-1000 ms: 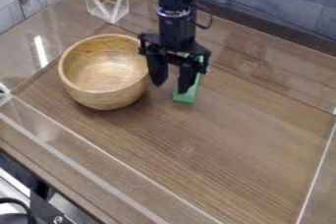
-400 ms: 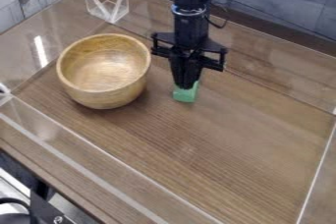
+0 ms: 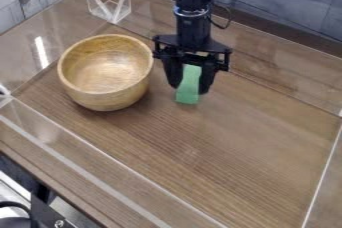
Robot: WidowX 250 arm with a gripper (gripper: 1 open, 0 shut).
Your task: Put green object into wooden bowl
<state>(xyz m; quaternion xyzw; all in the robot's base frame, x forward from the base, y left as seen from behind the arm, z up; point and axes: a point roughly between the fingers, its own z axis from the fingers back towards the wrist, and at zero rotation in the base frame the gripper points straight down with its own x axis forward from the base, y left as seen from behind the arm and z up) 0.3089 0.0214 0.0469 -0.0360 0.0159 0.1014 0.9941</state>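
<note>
Since earlier frame, my end effector (image 3: 190, 79) fingers spread from pinched together to straddling green bar (image 3: 191, 85), not clamped on it; bar just right of wooden bowl (image 3: 103, 71), near surface (image 3: 227, 157).

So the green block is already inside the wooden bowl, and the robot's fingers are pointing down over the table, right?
Not quite. The green block is not inside the wooden bowl; it is outside, to the right of it, between the robot's fingers, and the bowl is empty. The fingers do point down over the table. The camera view shows this.
</note>
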